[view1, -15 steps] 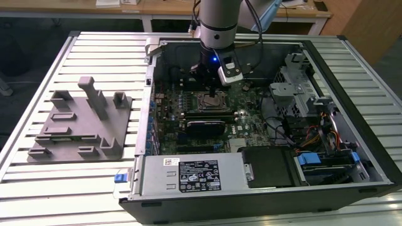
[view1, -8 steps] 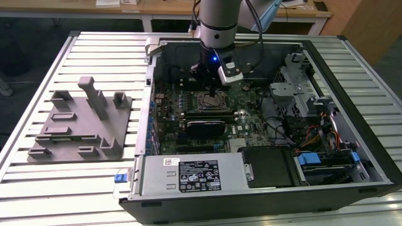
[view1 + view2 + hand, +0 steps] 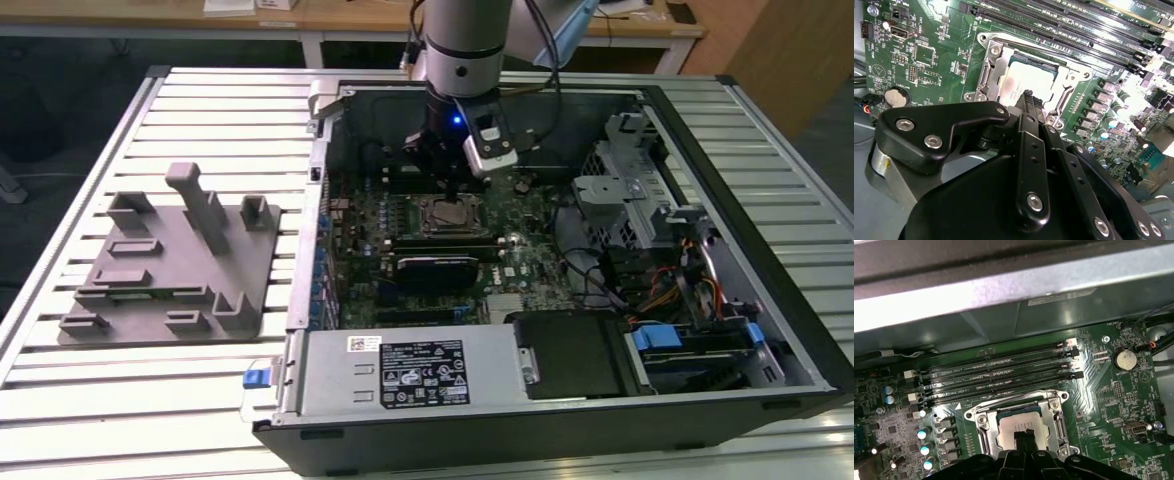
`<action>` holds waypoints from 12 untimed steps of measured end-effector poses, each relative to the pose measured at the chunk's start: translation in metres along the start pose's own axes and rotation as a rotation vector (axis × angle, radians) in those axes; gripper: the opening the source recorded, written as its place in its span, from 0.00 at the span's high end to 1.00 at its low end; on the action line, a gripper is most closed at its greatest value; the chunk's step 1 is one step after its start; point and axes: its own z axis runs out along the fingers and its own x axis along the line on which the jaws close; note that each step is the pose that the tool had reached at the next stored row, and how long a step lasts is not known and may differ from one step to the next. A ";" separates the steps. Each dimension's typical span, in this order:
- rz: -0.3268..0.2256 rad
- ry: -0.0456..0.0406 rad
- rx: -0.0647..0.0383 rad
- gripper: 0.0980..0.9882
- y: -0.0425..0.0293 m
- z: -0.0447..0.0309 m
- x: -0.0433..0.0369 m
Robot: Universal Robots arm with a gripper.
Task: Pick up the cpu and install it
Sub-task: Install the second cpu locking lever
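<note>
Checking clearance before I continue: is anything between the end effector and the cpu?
Nothing shows between them. In both wrist views the end effector tip sits right over the cpu in its socket.

Even overhead room light, dim case interior point(image 3: 400, 140), glare on motherboard point(image 3: 1089, 390), near black linkage blurred

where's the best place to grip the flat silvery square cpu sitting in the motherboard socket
Judging by its pose, grip the flat silvery square cpu by two opposite edges, coming straight down from above: it lies flat inside the metal socket frame, so only its top is open.
</note>
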 end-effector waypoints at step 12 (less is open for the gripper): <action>0.000 0.0000 0.000 0.99 0.0003 -0.0097 -0.0003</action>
